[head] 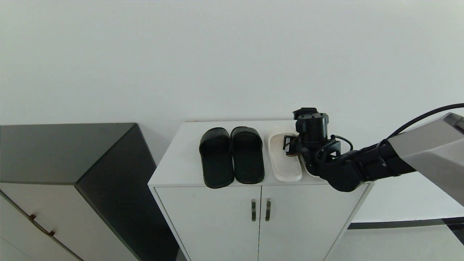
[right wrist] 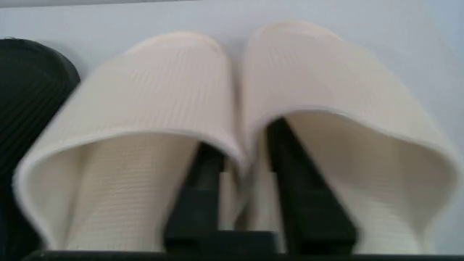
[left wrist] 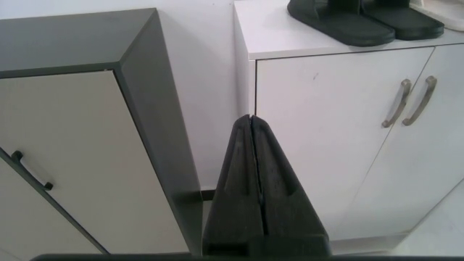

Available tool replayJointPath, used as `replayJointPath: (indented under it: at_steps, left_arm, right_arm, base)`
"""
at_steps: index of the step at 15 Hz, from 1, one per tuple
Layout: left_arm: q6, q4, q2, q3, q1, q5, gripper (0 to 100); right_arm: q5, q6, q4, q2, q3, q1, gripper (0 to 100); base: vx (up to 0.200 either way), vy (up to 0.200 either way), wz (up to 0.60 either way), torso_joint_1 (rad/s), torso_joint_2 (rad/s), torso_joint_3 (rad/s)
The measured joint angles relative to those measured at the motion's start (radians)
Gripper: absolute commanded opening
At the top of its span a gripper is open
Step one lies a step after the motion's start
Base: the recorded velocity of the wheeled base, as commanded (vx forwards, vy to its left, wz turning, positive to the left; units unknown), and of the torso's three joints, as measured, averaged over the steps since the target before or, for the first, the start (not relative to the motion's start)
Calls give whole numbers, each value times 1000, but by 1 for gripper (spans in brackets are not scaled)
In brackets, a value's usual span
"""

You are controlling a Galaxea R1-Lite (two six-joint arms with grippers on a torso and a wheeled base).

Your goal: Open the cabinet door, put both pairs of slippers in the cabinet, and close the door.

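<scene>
The white slippers (head: 284, 159) lie side by side on top of the white cabinet (head: 174, 159), toward its right end, toes to the wall; the black slippers (head: 232, 156) lie just beside them at the middle of the cabinet top, heels overhanging its front edge a little. Both cabinet doors (head: 206, 224) are shut, their handles (head: 253, 209) close together at the centre seam, so the opening step is not yet done.

The right gripper (right wrist: 243, 141) is over the white pair on the cabinet top; one of its fingers (right wrist: 304, 196) is under each strap, apart, with the two adjoining strap walls between them and apparently pinched. The left gripper (left wrist: 251, 181) hangs low off the cabinet's left front corner, fingers pressed together on nothing; a dark cabinet (head: 65, 152) stands to the white cabinet's left.

The white slippers look light, of ribbed moulded foam, likely to hold their shape but swing from one pinch; the doubled inner strap walls seem the best hold, as they carry both at once, though one could slip free. The black pair looks like moulded foam too, smoother, best taken by the strap bands.
</scene>
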Motion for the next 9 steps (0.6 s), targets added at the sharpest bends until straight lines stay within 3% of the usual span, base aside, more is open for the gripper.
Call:
replayJointPath:
  at_steps: [5, 9]
  left_arm:
    - [-11, 0, 0, 0, 0, 0, 0]
    - [-17, 0, 0, 0, 0, 1, 0]
  right_arm:
    - [6, -18, -19, -24, 22, 0, 0]
    - [137, -97, -35, -210, 206, 22, 0]
  base:
    - [0, 0, 0, 0, 0, 0]
    - [0, 0, 0, 0, 0, 0]
